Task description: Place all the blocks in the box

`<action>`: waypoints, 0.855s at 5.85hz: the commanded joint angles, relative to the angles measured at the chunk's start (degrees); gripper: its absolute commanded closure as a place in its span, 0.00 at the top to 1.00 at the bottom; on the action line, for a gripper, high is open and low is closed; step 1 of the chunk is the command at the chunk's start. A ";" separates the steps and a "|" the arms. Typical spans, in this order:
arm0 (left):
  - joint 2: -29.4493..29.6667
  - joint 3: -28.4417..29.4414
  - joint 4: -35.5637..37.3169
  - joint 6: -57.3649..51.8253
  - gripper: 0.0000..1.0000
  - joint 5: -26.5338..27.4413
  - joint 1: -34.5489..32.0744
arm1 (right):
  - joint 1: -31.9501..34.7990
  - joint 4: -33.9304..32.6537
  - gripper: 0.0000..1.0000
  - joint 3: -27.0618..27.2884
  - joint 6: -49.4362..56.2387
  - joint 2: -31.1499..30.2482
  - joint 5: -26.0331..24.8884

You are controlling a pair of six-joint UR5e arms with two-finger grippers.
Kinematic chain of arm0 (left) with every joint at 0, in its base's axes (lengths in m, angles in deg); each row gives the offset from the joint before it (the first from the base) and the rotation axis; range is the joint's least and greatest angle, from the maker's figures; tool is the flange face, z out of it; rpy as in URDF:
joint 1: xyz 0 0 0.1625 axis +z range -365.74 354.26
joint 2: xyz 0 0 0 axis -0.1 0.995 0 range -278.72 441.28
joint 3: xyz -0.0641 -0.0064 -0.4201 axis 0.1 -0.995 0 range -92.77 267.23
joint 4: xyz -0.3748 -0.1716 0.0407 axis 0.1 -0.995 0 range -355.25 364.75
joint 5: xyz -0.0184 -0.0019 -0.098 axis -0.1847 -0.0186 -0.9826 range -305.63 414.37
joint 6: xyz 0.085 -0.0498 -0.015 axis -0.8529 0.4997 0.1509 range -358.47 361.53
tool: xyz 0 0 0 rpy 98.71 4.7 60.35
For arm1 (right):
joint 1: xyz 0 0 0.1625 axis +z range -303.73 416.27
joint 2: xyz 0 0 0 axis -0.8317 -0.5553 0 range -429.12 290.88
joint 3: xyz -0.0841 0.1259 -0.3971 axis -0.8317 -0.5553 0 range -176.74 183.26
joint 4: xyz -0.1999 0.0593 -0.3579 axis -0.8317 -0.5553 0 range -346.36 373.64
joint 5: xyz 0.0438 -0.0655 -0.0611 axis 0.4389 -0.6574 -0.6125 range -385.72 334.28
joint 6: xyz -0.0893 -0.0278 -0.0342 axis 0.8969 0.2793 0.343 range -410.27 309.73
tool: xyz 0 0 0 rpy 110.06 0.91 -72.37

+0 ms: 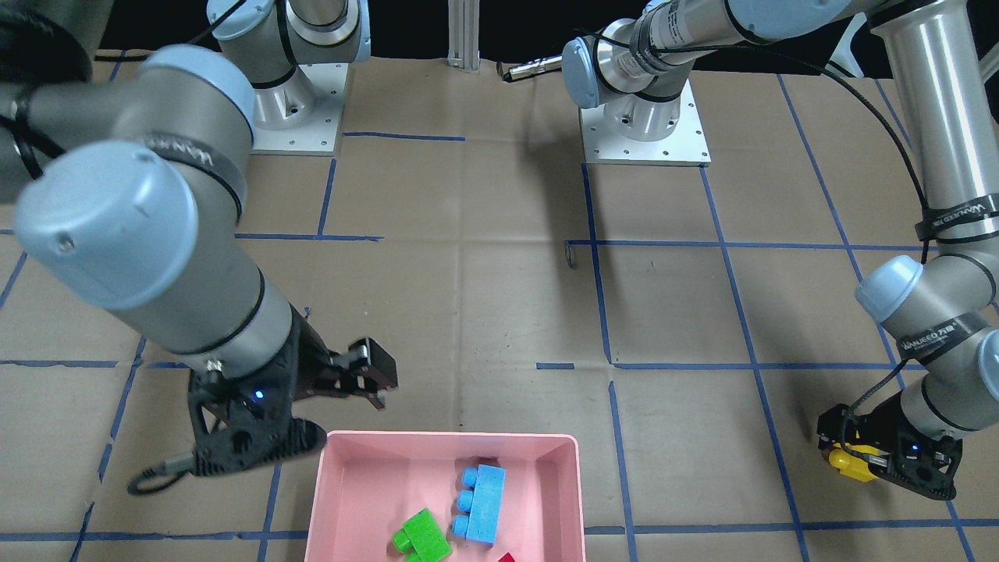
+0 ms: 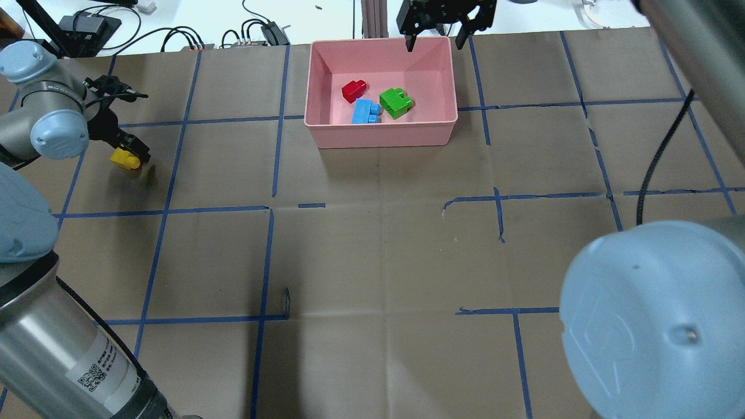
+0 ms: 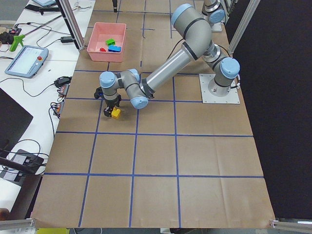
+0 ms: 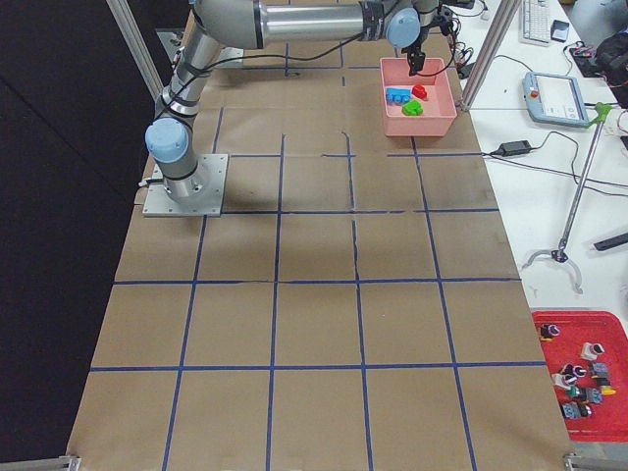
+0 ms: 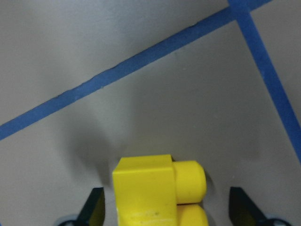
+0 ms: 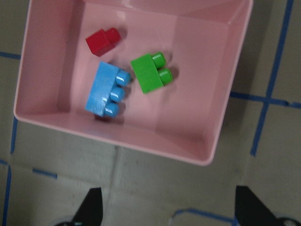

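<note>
The pink box (image 2: 378, 137) stands at the table's far middle. In it lie the red block (image 2: 353, 90), the light-blue block (image 2: 365, 110) and the green block (image 2: 396, 103); the right wrist view shows them too: red (image 6: 103, 41), blue (image 6: 106, 89), green (image 6: 149, 73). My right gripper (image 2: 436, 41) hangs open and empty over the box's far rim. The yellow block (image 2: 124, 158) lies on the table at the far left. My left gripper (image 5: 164, 209) is open around it, with a gap between the block (image 5: 146, 188) and each finger.
Blue tape lines cross the brown table cover. Cables and power gear (image 2: 256, 29) lie beyond the far edge. A side bench beyond the box end holds a tablet (image 3: 27, 61) and a red tray (image 4: 579, 378) of small parts. The right arm's elbow (image 2: 652, 326) fills the near right.
</note>
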 commanded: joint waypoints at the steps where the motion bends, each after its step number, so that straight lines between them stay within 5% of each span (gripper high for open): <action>1: 0.00 0.00 0.00 -0.45 0.77 0.02 0.05 | -0.77 9.38 1.00 10.57 1.84 -15.61 -2.30; 3: -0.44 0.09 0.00 -0.71 0.65 0.55 0.57 | -1.47 -2.96 1.00 35.49 1.06 -32.15 -7.45; 5: -0.44 0.18 0.00 -0.54 0.39 0.81 0.57 | -1.74 -3.89 1.00 41.85 0.79 -37.14 -8.10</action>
